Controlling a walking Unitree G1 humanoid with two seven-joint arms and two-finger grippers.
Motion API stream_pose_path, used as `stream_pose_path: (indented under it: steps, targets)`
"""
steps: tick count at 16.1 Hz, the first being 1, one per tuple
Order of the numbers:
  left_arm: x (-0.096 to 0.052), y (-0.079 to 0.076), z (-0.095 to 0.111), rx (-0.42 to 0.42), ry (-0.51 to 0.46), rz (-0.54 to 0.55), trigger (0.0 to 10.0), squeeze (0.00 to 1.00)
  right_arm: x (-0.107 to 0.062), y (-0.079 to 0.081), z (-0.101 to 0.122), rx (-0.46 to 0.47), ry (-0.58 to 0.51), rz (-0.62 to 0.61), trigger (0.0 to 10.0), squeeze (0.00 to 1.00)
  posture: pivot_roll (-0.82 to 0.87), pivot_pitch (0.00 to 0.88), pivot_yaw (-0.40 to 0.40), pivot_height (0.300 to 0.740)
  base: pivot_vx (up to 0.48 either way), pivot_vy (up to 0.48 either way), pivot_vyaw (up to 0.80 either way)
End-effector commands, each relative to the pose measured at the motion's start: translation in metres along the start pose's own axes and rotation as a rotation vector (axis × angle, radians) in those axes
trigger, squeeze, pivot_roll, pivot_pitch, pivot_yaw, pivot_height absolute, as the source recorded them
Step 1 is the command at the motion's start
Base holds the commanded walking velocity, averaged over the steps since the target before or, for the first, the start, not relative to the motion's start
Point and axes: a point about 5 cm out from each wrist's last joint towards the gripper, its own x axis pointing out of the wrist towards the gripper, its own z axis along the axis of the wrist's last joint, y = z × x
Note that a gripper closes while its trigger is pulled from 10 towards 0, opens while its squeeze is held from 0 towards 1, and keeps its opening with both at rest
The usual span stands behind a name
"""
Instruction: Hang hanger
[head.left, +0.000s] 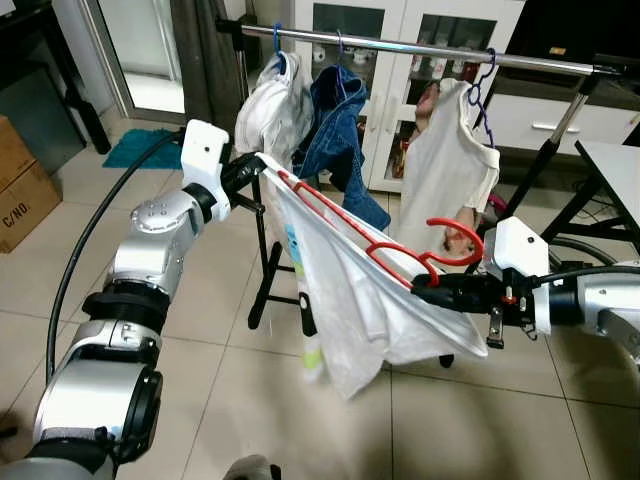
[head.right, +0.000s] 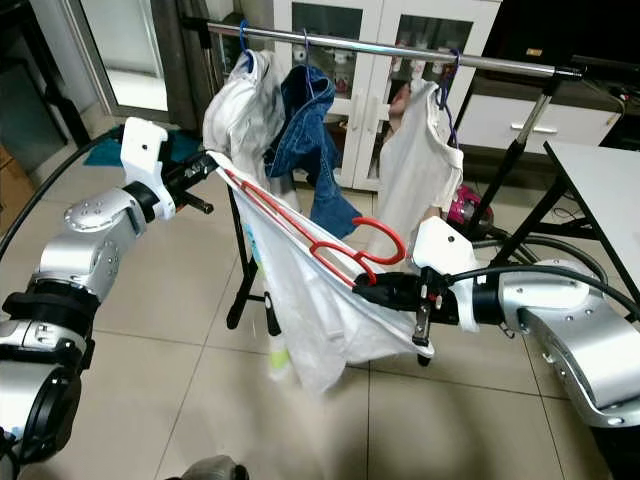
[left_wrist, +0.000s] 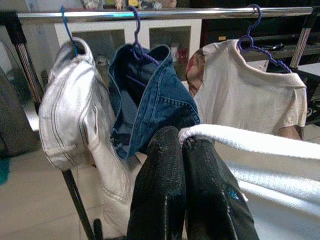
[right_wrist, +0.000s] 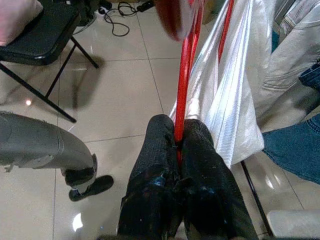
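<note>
While both arms reach forward, a red hanger (head.left: 385, 250) carrying a white garment (head.left: 350, 300) stretches between them, below and in front of the metal rail (head.left: 420, 48) of a clothes rack. The right hand (head.left: 425, 292) has its two black fingers (right_wrist: 165, 150) pressed tight together on the red wire near the hook, which curls up just above it. The left hand (head.left: 252, 170) is closed on the far shoulder end, its fingers (left_wrist: 165, 170) pinching the white ribbed edge of the garment there. The hanger slopes down from the left hand to the right, and the garment sags beneath it toward the tiled floor (head.left: 200, 330).

Three pieces already hang on the rail: a white jacket (head.left: 272, 105) at the left end, a blue denim shirt (head.left: 335, 125) next to it, and a cream T-shirt (head.left: 450, 165) on a purple hanger (head.left: 480, 85) further right. The open stretch of rail lies between the denim shirt and the T-shirt. The rack's black legs (head.left: 268, 270) stand behind the held garment. White glass-door cabinets (head.left: 400, 30) sit behind the rack, a cardboard box (head.left: 25, 185) stands on the floor at far left, and a pale surface (head.left: 615, 165) on black legs shows at the right. A folding black chair (right_wrist: 45, 35) stands on the tiles in the right wrist view.
</note>
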Motion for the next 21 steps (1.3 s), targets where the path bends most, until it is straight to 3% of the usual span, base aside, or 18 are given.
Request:
stream_pose_path:
  steps: [1,4,7,9,12,14,15,19,21]
  targets:
    - [-0.022,0.047,0.025,-0.025,-0.087,0.225,0.0,0.00,-0.005,0.003,-0.027,0.110,0.097,0.007,0.0,0.00,-0.03,0.000,-0.007,0.740,0.000,0.000,0.00]
    - [-0.004,0.000,0.003,-0.026,-0.033,0.023,0.0,0.00,0.011,-0.012,-0.013,0.163,-0.088,-0.169,0.0,0.00,-0.03,0.000,-0.007,0.740,0.000,0.000,0.00]
    - [0.007,-0.047,-0.001,-0.072,-0.053,-0.146,0.0,0.00,0.024,-0.031,-0.015,0.277,-0.132,-0.392,0.0,0.00,-0.03,0.000,-0.005,0.740,0.000,0.000,0.00]
    - [0.006,-0.080,-0.006,-0.078,-0.042,-0.278,0.0,0.00,0.035,-0.039,-0.015,0.359,-0.180,-0.517,0.0,0.00,-0.03,0.000,-0.003,0.740,0.000,0.000,0.00]
    - [0.004,-0.093,-0.015,-0.093,-0.015,-0.270,0.0,0.00,0.044,-0.044,-0.001,0.495,-0.358,-0.598,0.0,0.00,-0.01,0.000,-0.005,0.740,0.000,0.000,0.00]
    - [0.003,-0.096,-0.015,-0.100,-0.011,-0.276,0.0,0.00,0.043,-0.049,0.004,0.516,-0.427,-0.656,0.0,0.00,-0.01,0.000,-0.003,0.740,0.000,0.000,0.00]
    - [0.000,-0.105,-0.014,-0.104,-0.007,-0.321,0.0,0.00,0.042,-0.057,0.011,0.553,-0.513,-0.747,0.0,0.00,-0.01,0.000,0.003,0.740,0.000,0.000,0.00]
    - [-0.007,-0.134,-0.006,-0.123,-0.025,-0.531,0.0,0.00,0.034,-0.074,0.019,0.582,-0.616,-0.966,0.0,0.00,-0.02,0.000,0.007,0.740,0.000,0.000,0.00]
    - [-0.020,-0.146,-0.010,-0.121,0.013,-0.674,0.0,0.00,0.018,-0.084,0.025,0.656,-0.787,-1.028,0.0,0.00,-0.02,0.000,0.006,0.740,0.000,0.000,0.00]
